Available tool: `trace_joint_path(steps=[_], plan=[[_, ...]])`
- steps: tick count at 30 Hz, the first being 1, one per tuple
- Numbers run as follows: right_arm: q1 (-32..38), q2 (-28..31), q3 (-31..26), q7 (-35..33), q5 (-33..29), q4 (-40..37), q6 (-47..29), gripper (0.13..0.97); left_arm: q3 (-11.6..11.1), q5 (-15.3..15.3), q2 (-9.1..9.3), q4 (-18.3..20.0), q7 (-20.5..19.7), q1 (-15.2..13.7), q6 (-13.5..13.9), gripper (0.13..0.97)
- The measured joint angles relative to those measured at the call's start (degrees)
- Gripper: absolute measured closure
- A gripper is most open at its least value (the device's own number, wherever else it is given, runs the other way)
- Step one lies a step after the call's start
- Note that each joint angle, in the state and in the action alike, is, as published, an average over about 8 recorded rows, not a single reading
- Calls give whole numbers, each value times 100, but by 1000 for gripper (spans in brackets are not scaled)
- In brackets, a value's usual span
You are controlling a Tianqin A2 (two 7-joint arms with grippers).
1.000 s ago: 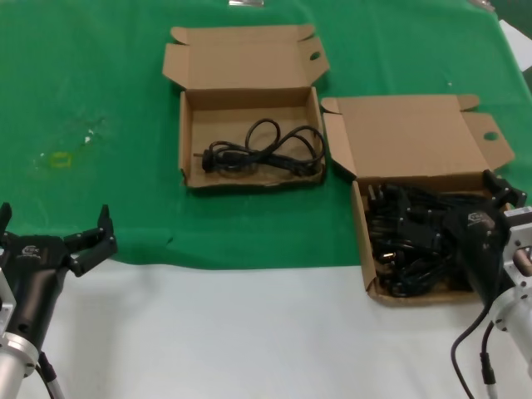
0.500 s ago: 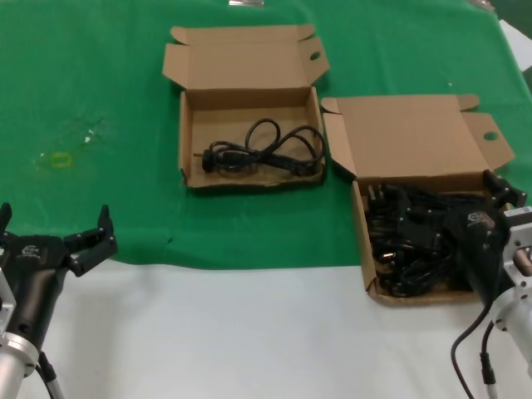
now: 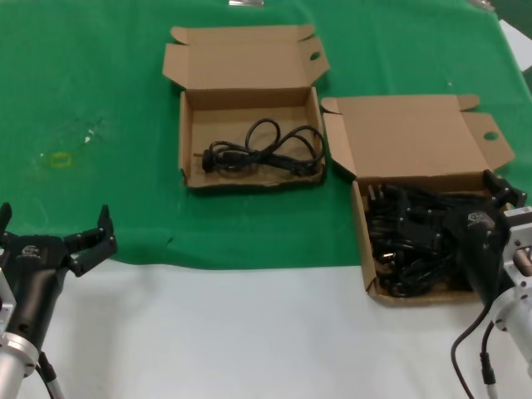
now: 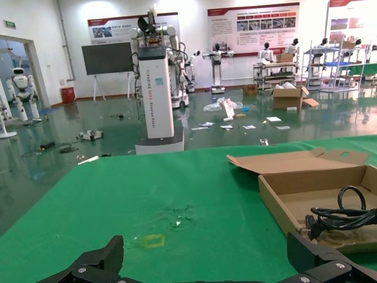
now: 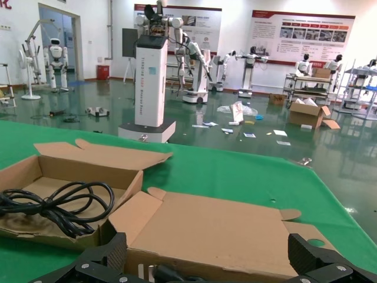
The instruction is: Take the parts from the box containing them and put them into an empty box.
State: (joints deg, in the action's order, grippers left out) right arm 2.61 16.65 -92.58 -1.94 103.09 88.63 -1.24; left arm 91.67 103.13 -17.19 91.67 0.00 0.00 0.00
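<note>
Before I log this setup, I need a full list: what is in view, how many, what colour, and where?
Left box: one, brown cardboard, lid open, far middle of the cloth.
Cord: one, black, looped, in the left box.
Right box: one, brown cardboard, lid open, right side, reaching onto the table.
Cords: a tangled black heap, count unclear, in the right box.
Cloth: one, green, far part of the table.
Table: white, near part.
Left gripper: black, open, near left edge.
Right gripper: black, open, over the right box.
</note>
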Motion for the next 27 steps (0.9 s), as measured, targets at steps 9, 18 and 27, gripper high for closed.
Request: trace_joint_path(steps=[9,18,27], plan=[[0,0,0,0,0,0,0,129,0,0,0,0,0,0,0,132],[0,0,0,0,0,0,0,129,0,0,0,0,0,0,0,132],[0,0,0,0,0,0,0,129,0,0,0,0,0,0,0,132]])
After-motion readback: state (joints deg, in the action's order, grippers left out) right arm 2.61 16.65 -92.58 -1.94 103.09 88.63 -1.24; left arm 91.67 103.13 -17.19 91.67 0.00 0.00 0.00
